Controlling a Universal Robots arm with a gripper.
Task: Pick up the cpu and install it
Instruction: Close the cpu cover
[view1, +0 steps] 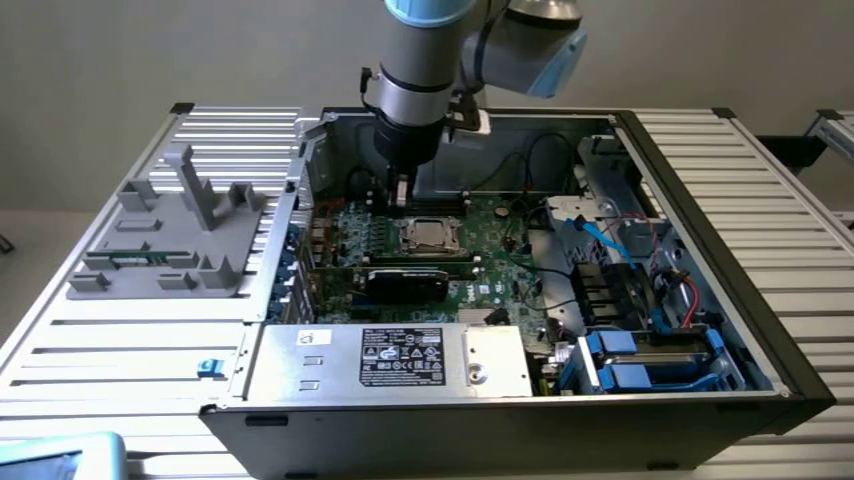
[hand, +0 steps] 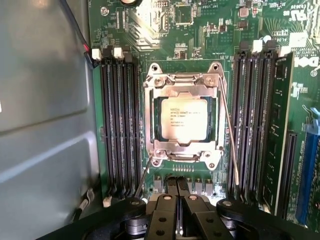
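The cpu (hand: 183, 119), a flat silver square chip with printed text, lies in its socket on the green motherboard under a metal retention frame (hand: 183, 150). From the exterior view it appears as a small silver square (view1: 430, 234) in the middle of the open computer case (view1: 694, 190). My gripper (hand: 177, 189) is shut with nothing between its fingers (hand: 171, 186), which meet just short of the socket's edge. In the exterior view the gripper (view1: 400, 196) hangs inside the case just behind the socket.
Black memory slots (hand: 120, 125) flank the socket on both sides. A black card (view1: 407, 282) sits in front of the socket, and a silver box with a white label (view1: 400, 358) fills the case's front. A grey fixture (view1: 174, 235) stands on the slatted table at the exterior view's left.
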